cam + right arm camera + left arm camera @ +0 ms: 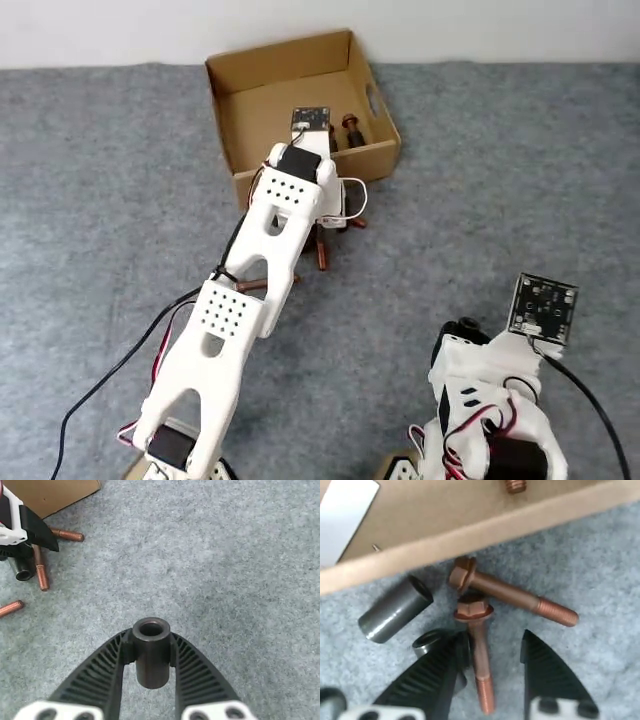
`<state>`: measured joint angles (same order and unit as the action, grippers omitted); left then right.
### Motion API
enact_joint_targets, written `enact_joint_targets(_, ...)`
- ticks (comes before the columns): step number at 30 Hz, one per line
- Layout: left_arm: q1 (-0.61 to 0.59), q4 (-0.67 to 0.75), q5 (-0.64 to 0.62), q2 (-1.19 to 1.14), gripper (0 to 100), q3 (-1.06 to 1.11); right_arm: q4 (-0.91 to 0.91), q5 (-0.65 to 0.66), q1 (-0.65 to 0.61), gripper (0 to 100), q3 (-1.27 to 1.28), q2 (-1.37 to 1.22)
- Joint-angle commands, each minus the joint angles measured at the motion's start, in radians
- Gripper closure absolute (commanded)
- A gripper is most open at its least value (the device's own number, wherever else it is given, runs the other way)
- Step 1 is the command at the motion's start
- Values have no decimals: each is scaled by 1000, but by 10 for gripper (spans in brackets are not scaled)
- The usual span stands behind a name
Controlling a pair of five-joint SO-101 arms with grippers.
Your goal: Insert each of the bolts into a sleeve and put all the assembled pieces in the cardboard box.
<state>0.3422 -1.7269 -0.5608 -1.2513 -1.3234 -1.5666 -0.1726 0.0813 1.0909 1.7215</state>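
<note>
— Where are the right jaws?
— Well away from the cardboard box (280,55), above the grey desk (520,180), clamped round the side of a dark sleeve (151,652).
— And the left jaws?
— Just outside the box's front wall, spread apart either side of a copper bolt (477,650) lying on the desk. A second bolt (512,596) lies head to head with it, nearer the box. A loose sleeve (395,611) lies beside that wall.
— Anything inside the box?
— Two pieces near the front wall, each possibly a bolt in a sleeve; it's hard to tell.
</note>
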Motion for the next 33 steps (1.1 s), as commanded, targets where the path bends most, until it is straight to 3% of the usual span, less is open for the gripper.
enact_joint_targets(1,-25,-20,-11,-12,867,-27,24,-6,4,991,-6,2)
enact_joint_targets(25,-37,-26,-12,-14,996,-31,24,-6,5,991,-6,2)
enact_joint_targets(33,2,-31,-9,192,996,-31,22,-6,2,991,-9,4)
